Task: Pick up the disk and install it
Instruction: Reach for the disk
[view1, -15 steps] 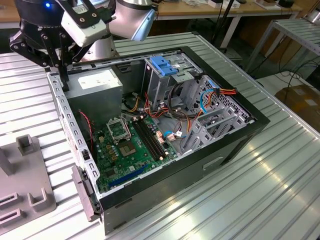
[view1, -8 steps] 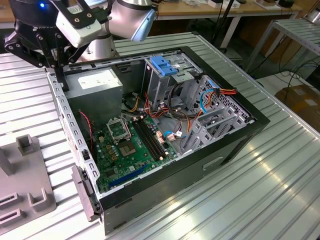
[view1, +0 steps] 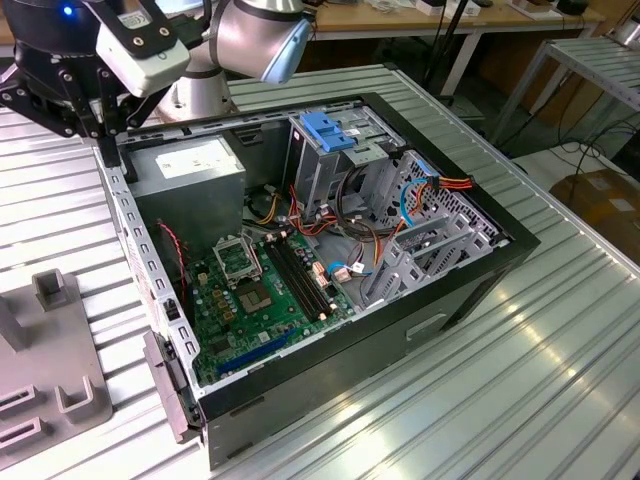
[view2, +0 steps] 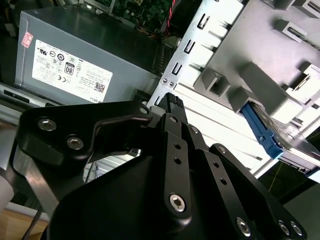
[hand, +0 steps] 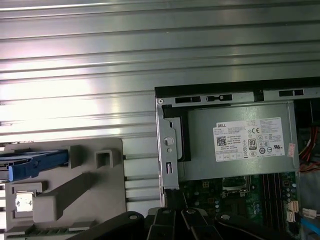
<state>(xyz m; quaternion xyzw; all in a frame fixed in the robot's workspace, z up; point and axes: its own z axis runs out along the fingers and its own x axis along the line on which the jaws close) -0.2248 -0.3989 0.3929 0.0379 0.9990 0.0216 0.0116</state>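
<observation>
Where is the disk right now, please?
In the first wrist view, the disk sits in the grey holder on the ribbed table, beside the open computer case.

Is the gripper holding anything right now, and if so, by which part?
Nothing is held. The black gripper is empty, and the silver-grey disk with blue plastic rails lies apart in the grey holder.

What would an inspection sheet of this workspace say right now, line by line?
Surface: ribbed metal table carrying an open computer case and a grey fixture.
Job's things: disk, blue-railed, rests in the fixture, outside the case.
Clutter: nothing seen.
Grippers: gripper hangs over the case's edge beside the power supply, apart from the disk.
Cables: coloured wire bundles inside the case.
Surroundings: workbenches and a cardboard box beyond the table.
</observation>
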